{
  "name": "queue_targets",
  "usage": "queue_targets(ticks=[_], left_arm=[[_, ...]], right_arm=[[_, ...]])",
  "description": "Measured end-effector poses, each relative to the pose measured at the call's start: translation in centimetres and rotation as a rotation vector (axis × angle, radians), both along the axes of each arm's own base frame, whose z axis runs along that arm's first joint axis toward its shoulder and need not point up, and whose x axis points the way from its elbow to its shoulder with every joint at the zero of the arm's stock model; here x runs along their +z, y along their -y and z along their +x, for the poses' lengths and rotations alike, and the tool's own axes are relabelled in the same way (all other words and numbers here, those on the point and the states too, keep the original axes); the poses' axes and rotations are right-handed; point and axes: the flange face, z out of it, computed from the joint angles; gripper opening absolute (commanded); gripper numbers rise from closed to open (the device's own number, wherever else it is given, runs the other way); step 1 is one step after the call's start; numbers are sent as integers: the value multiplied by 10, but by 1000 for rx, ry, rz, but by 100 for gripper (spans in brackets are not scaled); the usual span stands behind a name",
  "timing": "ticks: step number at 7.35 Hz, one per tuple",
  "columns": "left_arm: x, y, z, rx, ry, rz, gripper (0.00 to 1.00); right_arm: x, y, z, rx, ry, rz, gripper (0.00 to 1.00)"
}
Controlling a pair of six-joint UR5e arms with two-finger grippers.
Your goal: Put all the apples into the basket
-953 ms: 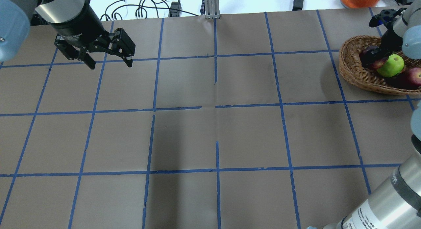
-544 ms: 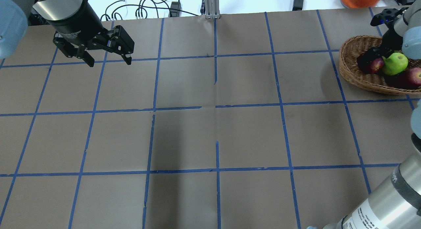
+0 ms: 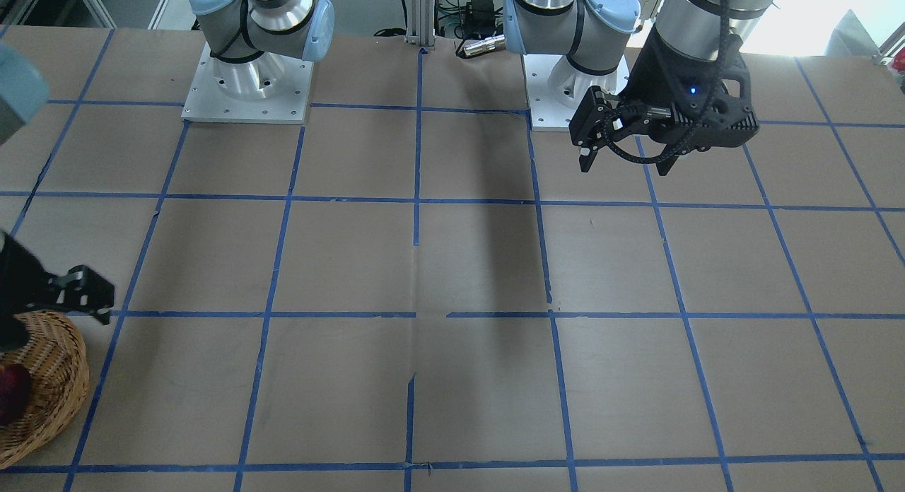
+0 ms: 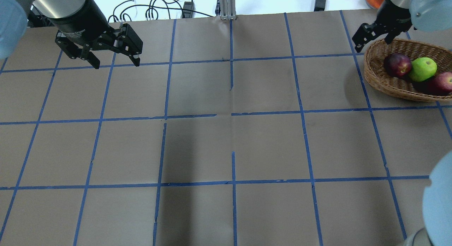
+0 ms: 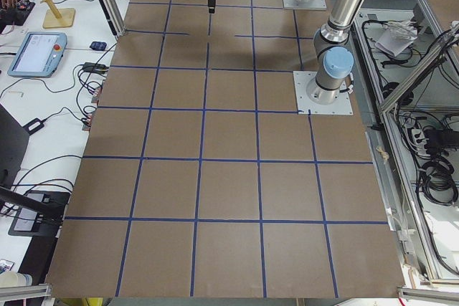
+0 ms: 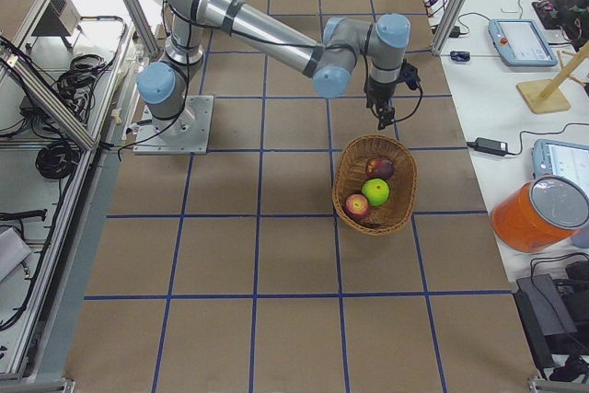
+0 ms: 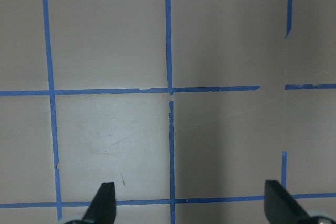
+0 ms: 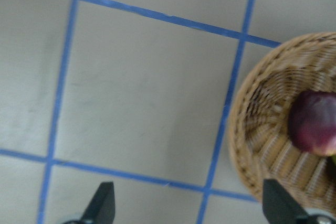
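- Directly under my right claw [image 4: 371,41] I see only bare brown surface [image 4: 268,143] crossed by blue tape lines [image 4: 197,183]. The claw's fingers are spread wide and hold nothing.
- Just beside that claw, off one fingertip, sits the wicker basket [image 4: 373,76]. The claw hangs outside the rim, not over the bowl.
- Inside the basket, the maroon apple [image 4: 397,64] lies closest to the right claw.
- Next out from the claw is the green apple [image 4: 422,69], right up against the maroon one.
- Farthest of the three from the claw is the red apple [image 4: 441,82], beside the green one and still inside the basket.
- Well apart, across the whole surface, my left claw [image 4: 116,62] hangs above the tape grid, its fingers also spread, with nothing between them.
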Motion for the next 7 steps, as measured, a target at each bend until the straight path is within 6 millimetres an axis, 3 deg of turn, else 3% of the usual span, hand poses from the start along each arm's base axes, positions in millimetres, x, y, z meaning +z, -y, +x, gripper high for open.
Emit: queue_targets(ticks=[1,2,3,4,7], left_arm=[[0,1,0,0,0,-5,100],[0,4,0,0,0,-17,100],[0,6,1,1,1,-31,100],[0,7,1,2,2,-39,100],[3,6,2,3,5,-45,100]], right_arm=[[29,-31,81,-27,13,23,100],[54,-69,147,-49,36,45,100],[72,-102,182,-64,66,67,100],[82,-117,186,-71,84,83,100],[83,-89,130,-156,83,85,100]])
